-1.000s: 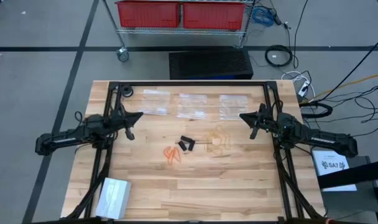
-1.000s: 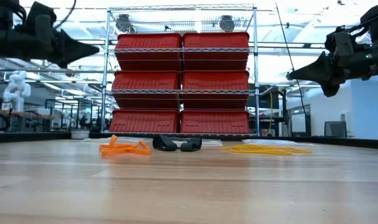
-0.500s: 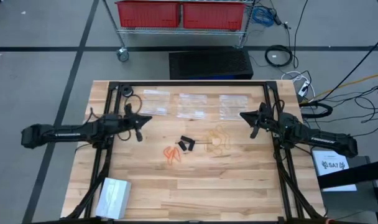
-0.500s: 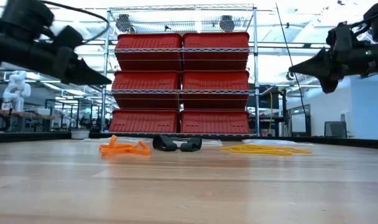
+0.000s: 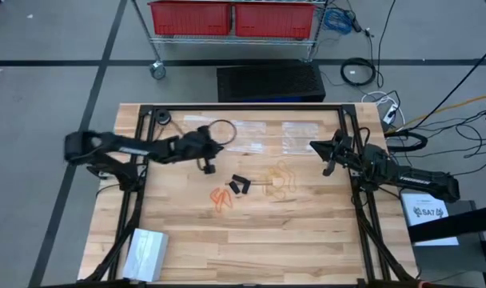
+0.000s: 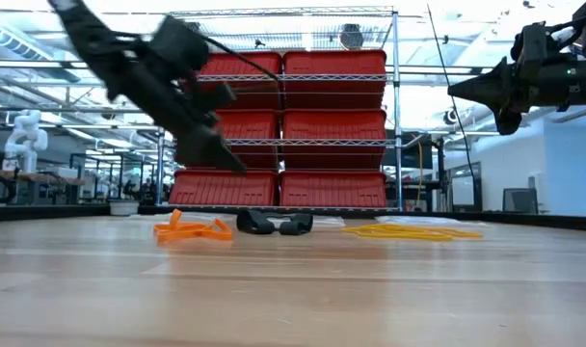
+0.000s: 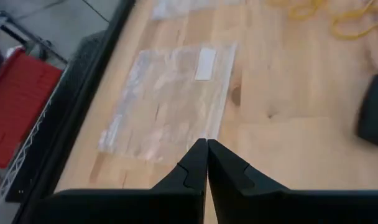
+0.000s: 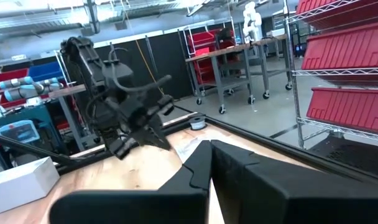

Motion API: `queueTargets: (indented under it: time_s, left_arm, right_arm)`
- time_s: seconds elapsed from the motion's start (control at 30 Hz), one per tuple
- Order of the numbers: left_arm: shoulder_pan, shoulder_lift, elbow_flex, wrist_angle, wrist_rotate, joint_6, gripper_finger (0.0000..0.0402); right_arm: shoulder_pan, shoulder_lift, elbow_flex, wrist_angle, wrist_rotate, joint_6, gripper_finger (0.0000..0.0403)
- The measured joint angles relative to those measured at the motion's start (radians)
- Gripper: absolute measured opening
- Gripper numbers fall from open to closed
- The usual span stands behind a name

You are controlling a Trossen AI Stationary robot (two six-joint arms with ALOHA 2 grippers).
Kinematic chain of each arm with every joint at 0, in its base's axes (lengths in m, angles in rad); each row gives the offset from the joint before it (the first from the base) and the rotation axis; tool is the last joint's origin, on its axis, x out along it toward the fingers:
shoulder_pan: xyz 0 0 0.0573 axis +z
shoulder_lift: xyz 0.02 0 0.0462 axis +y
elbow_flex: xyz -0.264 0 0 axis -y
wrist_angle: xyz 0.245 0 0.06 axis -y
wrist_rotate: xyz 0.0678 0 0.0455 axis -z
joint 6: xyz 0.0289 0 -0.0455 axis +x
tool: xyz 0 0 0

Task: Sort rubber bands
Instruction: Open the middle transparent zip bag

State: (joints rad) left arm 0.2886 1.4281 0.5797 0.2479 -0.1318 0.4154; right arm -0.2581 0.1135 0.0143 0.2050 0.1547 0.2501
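The left gripper (image 5: 209,166), fingers pressed together and empty, had swung inward above the table, nearest the small black rubber-band cluster (image 5: 221,198) beyond its tips (the right gripper (image 5: 326,167), likewise closed, waited).

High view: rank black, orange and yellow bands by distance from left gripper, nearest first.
From the left gripper, shut, above the table's middle:
1. Black bands, just right of it and toward the front.
2. Orange bands, farther toward the front; close to 1, but plainly behind it.
3. Yellow bands, farthest, on the right arm's side.
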Motion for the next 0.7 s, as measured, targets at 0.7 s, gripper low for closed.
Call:
queueTargets:
  time_s: [0.7]
  left_arm:
    - [0.063, 0.336, 0.268, -0.254, -0.024, 0.039, 0.0136]
  right_arm:
    - [0.008, 0.000, 0.000, -0.016, -0.030, 0.027, 0.0000]
